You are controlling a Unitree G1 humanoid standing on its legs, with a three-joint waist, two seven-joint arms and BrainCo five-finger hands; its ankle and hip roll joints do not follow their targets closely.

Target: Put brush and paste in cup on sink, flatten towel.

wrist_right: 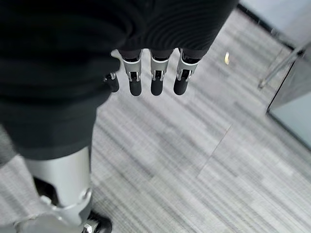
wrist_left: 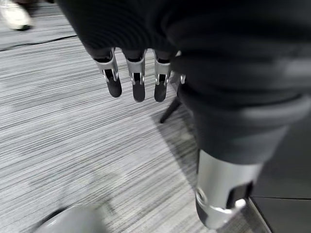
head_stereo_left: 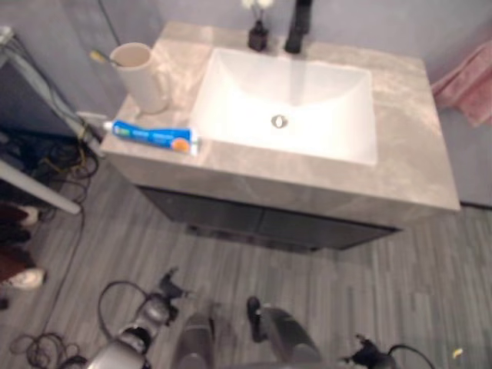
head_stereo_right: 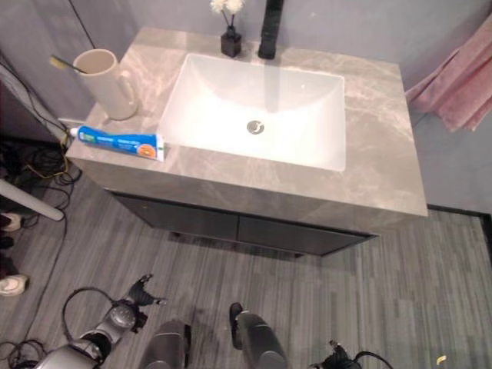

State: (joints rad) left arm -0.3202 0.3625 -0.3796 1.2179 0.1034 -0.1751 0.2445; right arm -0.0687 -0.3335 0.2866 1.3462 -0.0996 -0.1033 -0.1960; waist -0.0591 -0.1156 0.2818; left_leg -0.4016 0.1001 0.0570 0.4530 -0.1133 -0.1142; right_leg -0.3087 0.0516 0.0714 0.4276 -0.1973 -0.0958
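a grey marbled desk [head_stereo_right: 369, 165] is seen from above, with a white rectangular sink [head_stereo_right: 257, 108] sunk into its middle. the sink is used as the landmark here. to the left of the sink, on the desk top, a cream cup [head_stereo_right: 106, 81] with a handle is stood upright. a brush [head_stereo_right: 65, 63] is leaned inside the cup, its end poking out over the rim on the side away from the sink. the paste [head_stereo_right: 119, 142], a blue and white tube with an orange patch, is laid flat along the desk's front edge, just in front of the cup and just beside the sink's front left corner. behind the sink, a black tap [head_stereo_right: 269, 29] is set, and next to it a small dark vase [head_stereo_right: 230, 40] with white flowers. to the right of the sink, past the desk's edge, a pink towel [head_stereo_right: 461, 81] is hung in folds.

both hands are held low over the grey striped floor [head_stereo_right: 400, 292], well apart from the sink and from everything on the desk. the left hand [wrist_left: 138, 80] is seen with its fingers straight and relaxed, nothing grasped. the right hand [wrist_right: 155, 73] is likewise released, fingers hanging straight, nothing held.
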